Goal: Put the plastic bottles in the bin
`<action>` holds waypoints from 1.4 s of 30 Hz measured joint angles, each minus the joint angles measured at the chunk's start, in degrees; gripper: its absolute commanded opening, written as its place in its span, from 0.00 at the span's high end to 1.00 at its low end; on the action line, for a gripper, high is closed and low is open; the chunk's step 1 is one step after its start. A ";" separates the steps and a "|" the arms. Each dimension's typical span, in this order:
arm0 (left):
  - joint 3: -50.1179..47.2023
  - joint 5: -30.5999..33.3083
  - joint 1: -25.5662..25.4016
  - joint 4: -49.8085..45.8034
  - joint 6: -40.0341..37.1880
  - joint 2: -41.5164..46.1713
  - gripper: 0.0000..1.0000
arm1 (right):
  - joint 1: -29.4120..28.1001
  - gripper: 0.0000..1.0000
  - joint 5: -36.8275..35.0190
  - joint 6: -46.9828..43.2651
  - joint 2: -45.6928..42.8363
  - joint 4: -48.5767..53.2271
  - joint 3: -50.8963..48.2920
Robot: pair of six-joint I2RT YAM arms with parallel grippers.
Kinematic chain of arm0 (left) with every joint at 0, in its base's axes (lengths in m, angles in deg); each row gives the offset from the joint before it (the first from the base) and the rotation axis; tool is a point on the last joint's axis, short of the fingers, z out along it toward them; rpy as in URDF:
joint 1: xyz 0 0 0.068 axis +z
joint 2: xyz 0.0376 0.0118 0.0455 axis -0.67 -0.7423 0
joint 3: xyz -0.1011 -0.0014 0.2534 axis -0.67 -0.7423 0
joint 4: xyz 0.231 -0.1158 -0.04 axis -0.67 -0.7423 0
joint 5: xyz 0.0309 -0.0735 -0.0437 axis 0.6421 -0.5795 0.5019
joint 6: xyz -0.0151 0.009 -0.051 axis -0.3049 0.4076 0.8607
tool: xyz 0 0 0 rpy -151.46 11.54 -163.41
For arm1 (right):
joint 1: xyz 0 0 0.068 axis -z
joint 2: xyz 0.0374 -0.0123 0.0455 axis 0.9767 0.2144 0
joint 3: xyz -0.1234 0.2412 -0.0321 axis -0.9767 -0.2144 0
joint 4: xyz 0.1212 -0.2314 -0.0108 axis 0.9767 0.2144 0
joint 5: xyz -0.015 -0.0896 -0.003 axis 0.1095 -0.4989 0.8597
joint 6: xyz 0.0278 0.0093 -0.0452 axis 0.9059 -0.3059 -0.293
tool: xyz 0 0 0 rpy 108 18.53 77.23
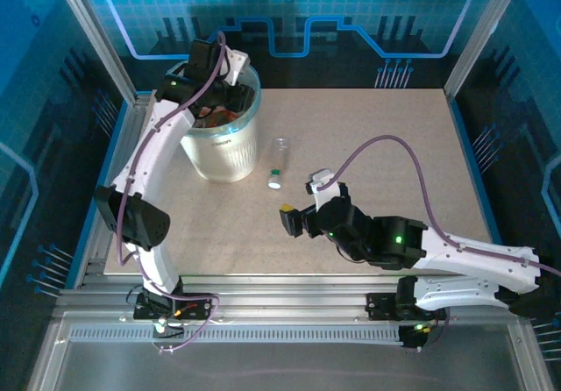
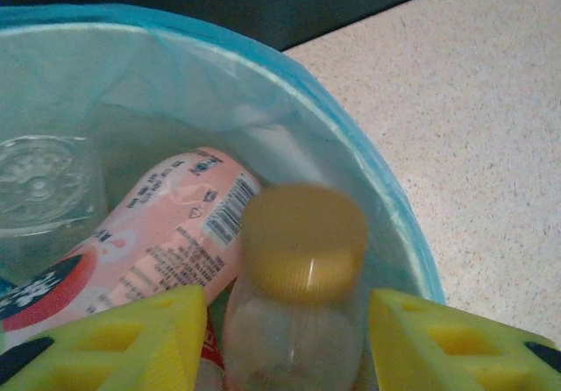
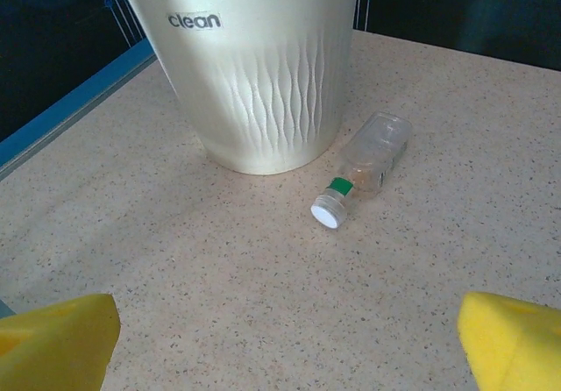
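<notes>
Left hand (image 2: pixel 285 325): positioned over the mouth of the bin (image 1: pixel 223 154). A yellow-capped bottle (image 2: pixel 302 259) sits between its fingers, which stand just beside the body on either side. Whether they press on the bottle cannot be told.
Reason for position: anything let go here would drop inside the rim and not onto the counter (image 3: pixel 219 277).
Yellow-capped bottle, axis: long axis across the fingers, cap toward the wrist camera.
Bin contents: a pink-labelled bottle (image 2: pixel 166 242) lies on its side below, against the wall. A clear bottle (image 2: pixel 39 185) shows beside it.
Right hand (image 3: pixel 285 343): fingers spread wide apart, nothing between them, well above the counter, facing the bin.
White-capped bottle (image 3: pixel 368 159): lies on its side on the counter, just beside the foot of the bin and apart from it.
White-capped bottle, axis: runs far to near, base toward the far edge, cap toward the right hand.
Judgement: the wide spread suits an approach to this bottle. A grip across the body, square to the long axis, appears best.
</notes>
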 measured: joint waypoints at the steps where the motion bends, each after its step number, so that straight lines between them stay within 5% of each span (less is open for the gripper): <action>1: 0.00 0.17 0.00 0.20 0.50 0.81 0.56 | 0.00 0.00 0.00 0.00 0.15 0.00 0.09; 13: 0.26 0.55 0.00 2.23 4.48 2.23 0.76 | 0.24 0.00 -0.11 0.74 0.42 0.70 0.13; 19: 0.52 0.55 0.00 -0.92 4.70 -1.90 0.73 | 2.01 0.00 -3.34 8.63 1.49 8.24 1.73; 25: -0.31 0.50 -0.02 0.46 6.21 3.58 0.68 | 12.50 0.02 -1.42 16.59 5.16 14.99 4.33; 34: -36.96 -4.22 -2.19 19.71 10.32 42.01 0.56 | 20.70 0.01 7.61 15.85 24.44 14.58 16.09; 42: -64.72 -10.64 -4.09 26.88 11.82 55.87 0.40 | 24.00 0.00 11.58 13.51 47.78 14.32 33.75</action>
